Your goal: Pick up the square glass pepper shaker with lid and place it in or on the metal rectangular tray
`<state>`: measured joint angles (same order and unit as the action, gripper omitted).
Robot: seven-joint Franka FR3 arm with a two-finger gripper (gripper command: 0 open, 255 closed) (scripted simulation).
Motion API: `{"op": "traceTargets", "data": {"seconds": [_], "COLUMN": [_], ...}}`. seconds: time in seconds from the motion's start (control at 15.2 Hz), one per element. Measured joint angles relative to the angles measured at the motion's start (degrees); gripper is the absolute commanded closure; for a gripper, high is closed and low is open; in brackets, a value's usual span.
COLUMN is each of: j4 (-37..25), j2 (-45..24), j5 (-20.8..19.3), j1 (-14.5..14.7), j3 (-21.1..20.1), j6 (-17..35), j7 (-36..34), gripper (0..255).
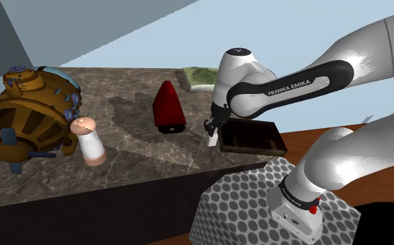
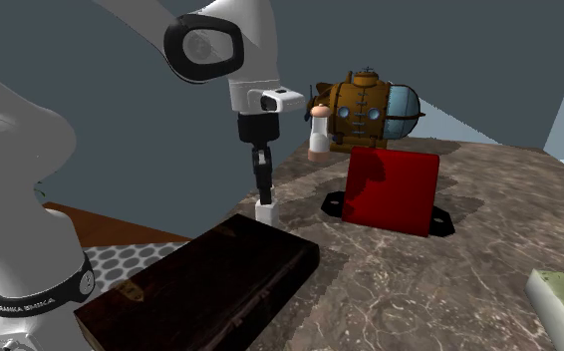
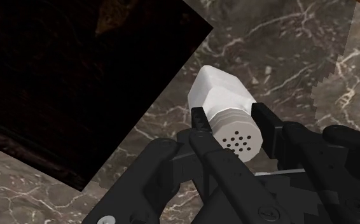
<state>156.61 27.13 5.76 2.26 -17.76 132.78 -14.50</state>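
The pepper shaker, drawn plain white with a perforated lid, stands upright just beside the dark brown rectangular tray, off its left edge in the shoulder view. The hand comes down on it from above, and its two black fingers are clamped on the lid from either side. Whether the shaker's base touches the dark marbled worktop or sits a little above it cannot be told. The tray lies flat at the near edge of the worktop, close to the stand.

Farther left in the shoulder view, a red wedge-shaped thing on a black base stands well apart from the hand. Beyond it, at the far left, is a brown and orange submarine model, with a second shaker, white with peach-coloured ends, just beside it and tilted. A greenish flat thing lies at the far edge of the worktop, behind the arm.
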Motion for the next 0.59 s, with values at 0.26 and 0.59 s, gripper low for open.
{"op": "traceTargets", "data": {"seconds": [0.26, 0.59], "j4": [0.0, -1.2], "j2": [0.0, 1.9], "j5": [0.0, 0.1], "j1": [0.0, 0.2], "j3": [0.0, 0.5], "j6": [0.0, -3.1], "j7": [0.0, 0.4], "gripper": [255, 255]}}
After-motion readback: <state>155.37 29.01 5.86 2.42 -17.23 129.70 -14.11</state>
